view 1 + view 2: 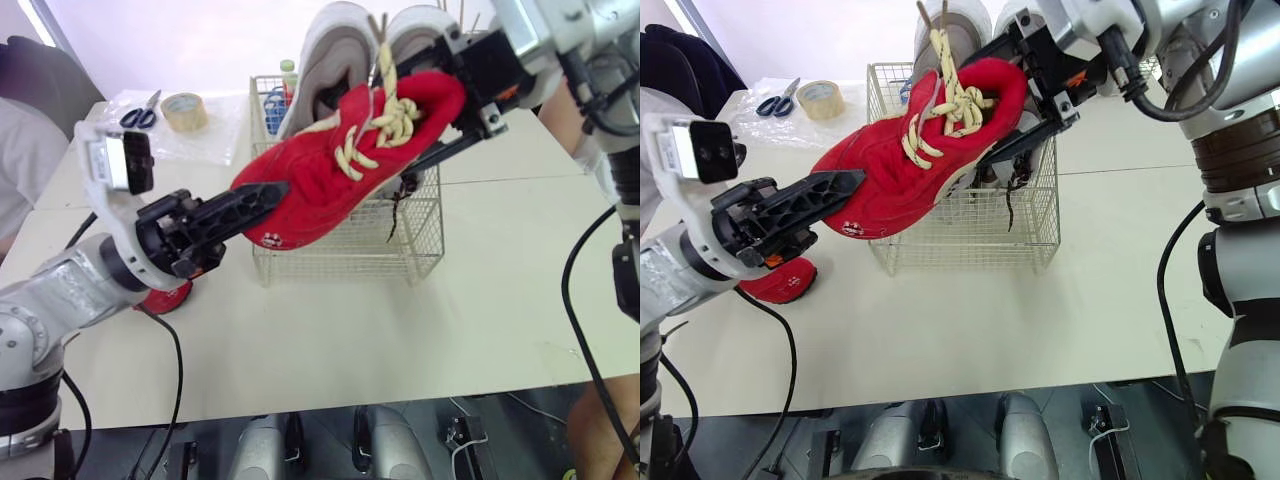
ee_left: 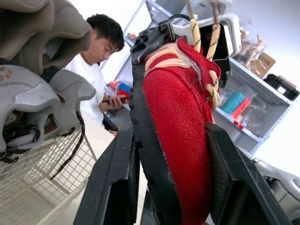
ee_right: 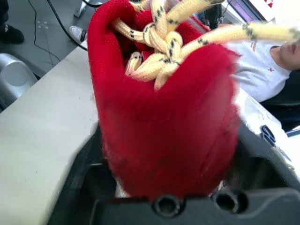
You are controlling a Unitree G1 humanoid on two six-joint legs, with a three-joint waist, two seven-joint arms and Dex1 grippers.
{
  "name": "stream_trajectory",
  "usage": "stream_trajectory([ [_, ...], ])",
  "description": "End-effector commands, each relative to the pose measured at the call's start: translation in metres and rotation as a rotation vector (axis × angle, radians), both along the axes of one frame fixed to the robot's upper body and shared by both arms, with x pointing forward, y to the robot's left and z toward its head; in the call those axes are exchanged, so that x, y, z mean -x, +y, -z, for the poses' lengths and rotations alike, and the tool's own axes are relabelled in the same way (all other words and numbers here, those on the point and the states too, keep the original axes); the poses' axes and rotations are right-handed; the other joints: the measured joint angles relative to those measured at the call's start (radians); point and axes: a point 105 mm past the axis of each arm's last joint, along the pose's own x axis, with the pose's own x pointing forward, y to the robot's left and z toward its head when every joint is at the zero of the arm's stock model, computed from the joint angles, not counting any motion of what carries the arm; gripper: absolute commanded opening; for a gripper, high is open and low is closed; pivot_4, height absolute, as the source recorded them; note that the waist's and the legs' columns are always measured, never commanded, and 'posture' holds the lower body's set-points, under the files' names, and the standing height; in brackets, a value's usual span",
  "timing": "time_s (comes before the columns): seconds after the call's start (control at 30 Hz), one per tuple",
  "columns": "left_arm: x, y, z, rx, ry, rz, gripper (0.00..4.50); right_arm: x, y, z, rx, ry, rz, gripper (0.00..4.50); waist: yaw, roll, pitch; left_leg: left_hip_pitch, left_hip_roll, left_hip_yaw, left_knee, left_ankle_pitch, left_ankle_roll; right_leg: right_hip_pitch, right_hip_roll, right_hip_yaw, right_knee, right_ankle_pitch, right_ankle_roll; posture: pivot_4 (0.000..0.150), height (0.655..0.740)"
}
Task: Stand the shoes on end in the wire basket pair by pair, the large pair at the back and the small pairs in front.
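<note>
Resting on beige table: wire basket, tape, scissors.

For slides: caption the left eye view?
Left hand and right hand grip one red shoe at the basket with grey shoes.

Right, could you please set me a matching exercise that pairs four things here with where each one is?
Things:
1. laced red shoe
2. grey shoes
3. tape
4. second red shoe

Places:
A. on the table, left of the basket's front
B. gripped between the left hand and right hand
C. on end in the basket
D. beside the scissors

Pairs: 1-B; 2-C; 3-D; 4-A
</note>
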Motion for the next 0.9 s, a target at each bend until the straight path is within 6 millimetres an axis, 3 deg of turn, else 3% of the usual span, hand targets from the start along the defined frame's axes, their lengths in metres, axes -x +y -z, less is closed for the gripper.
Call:
stream_trajectory([
  [0.03,0.004,0.003,-0.010,0.075,-0.044,-0.030,1.79,-0.010,-0.019,-0.022,-0.092,0.031,0.128,4.47,0.000,0.000,0.000,0.000,0.000,0.000,0.000,0.000,0.000,0.000,0.000,0.000,0.000,0.000,0.000,0.150,0.7400],
  [0.17,0.009,0.005,-0.014,0.172,-0.050,-0.070,1.79,-0.023,-0.057,-0.020,-0.297,0.277,0.319,4.47,0.015,-0.005,-0.001,0.000,0.000,-0.003,0.001,0.000,0.000,0.003,0.000,-0.001,-0.002,0.000,0.000,0.150,0.7400],
  [0.3,0.011,0.007,-0.020,0.290,-0.049,-0.114,1.79,0.000,-0.070,-0.008,-0.582,0.745,0.270,4.47,0.020,-0.006,-0.002,0.001,-0.001,-0.004,0.001,-0.001,0.001,0.006,-0.003,-0.001,-0.004,0.000,0.000,0.150,0.7400],
  [0.37,0.010,0.009,-0.025,0.345,-0.048,-0.122,1.79,0.013,-0.066,-0.001,-0.683,0.941,0.194,4.47,0.020,-0.006,-0.002,0.001,-0.001,-0.005,0.002,-0.001,0.001,0.005,-0.004,-0.001,-0.003,0.000,-0.001,0.150,0.7400],
  [0.57,0.003,0.009,-0.030,0.451,-0.026,-0.101,1.79,0.024,-0.037,0.021,-0.938,1.246,0.093,4.47,0.006,-0.007,-0.003,0.003,0.001,-0.007,0.001,0.001,-0.001,0.007,-0.001,-0.003,0.000,0.001,-0.002,0.150,0.7400],
  [0.9,-0.007,0.000,-0.028,0.487,-0.016,-0.069,1.79,0.028,0.005,0.014,-1.097,1.333,0.087,4.47,0.007,-0.008,-0.004,0.003,-0.001,-0.006,0.001,0.001,0.000,0.008,0.002,-0.004,-0.001,0.001,-0.002,0.150,0.7400],
])
